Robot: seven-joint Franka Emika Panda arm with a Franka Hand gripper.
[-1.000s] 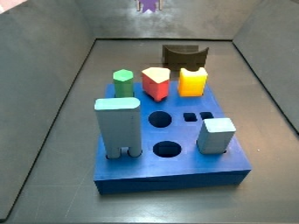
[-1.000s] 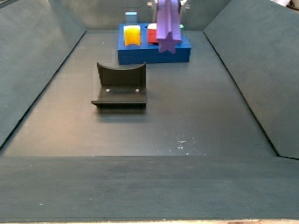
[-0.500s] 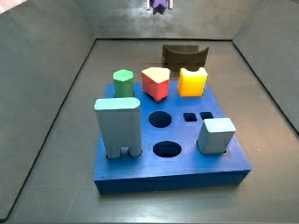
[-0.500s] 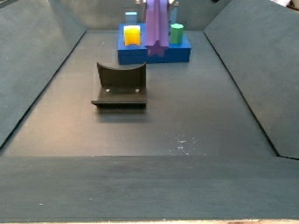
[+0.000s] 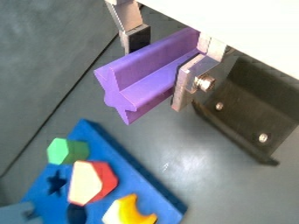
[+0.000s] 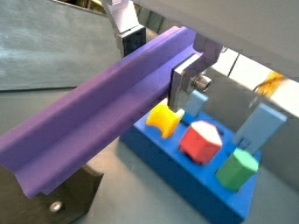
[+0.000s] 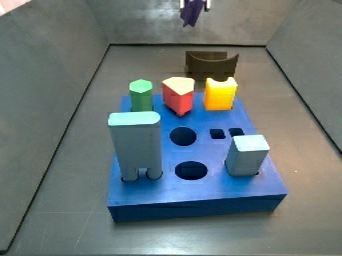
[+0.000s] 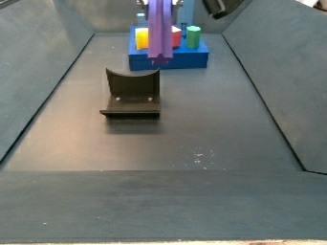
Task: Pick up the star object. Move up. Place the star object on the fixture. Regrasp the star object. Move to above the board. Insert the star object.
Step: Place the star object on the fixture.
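The long purple ridged star object [image 5: 146, 74] is clamped near one end between the silver plates of the gripper [image 5: 163, 54] and hangs upright in the air in a side view [image 8: 159, 31]. The dark L-shaped fixture [image 8: 132, 94] stands on the grey floor. The flat blue board [image 7: 197, 160] with coloured pegs lies beyond the fixture.

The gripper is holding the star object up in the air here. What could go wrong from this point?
1. The gripper clamps the star object near one end, so most of its length overhangs; it could tilt or slip.
2. The fixture is small, so the long prism may miss its notch or tip off.
3. The hanging end could hit the board.
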